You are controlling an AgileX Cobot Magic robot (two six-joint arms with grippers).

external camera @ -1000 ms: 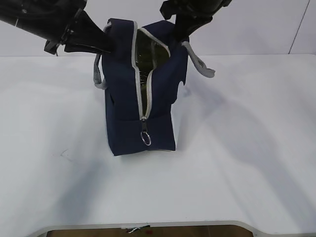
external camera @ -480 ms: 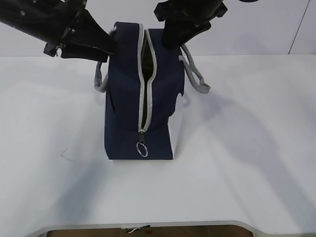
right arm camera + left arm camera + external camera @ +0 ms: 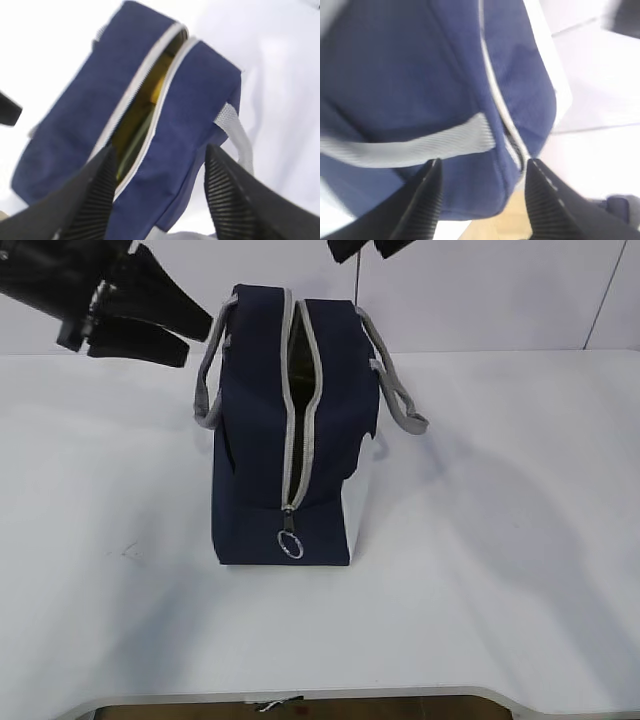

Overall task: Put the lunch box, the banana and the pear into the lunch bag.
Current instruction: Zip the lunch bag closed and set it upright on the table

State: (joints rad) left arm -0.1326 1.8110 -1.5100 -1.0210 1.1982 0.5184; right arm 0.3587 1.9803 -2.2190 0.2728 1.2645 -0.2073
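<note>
The navy-blue lunch bag stands upright on the white table, its grey zipper open along the top and its ring pull hanging at the near end. My left gripper is open and empty, just left of the bag's top by the left handle. In the left wrist view its fingers frame the bag's side. My right gripper is open above the bag, mostly out of frame. In the right wrist view it hovers over the bag's slit, where yellow and greenish shapes show. Lunch box, banana and pear cannot be told apart.
The white table spreads around the bag. The right grey handle droops over the bag's right side. The table's front edge runs along the bottom of the exterior view.
Both grippers have let go of the bag's rim. The left has drawn back to the left, the right has risen. The wide opening has narrowed to a slit.
</note>
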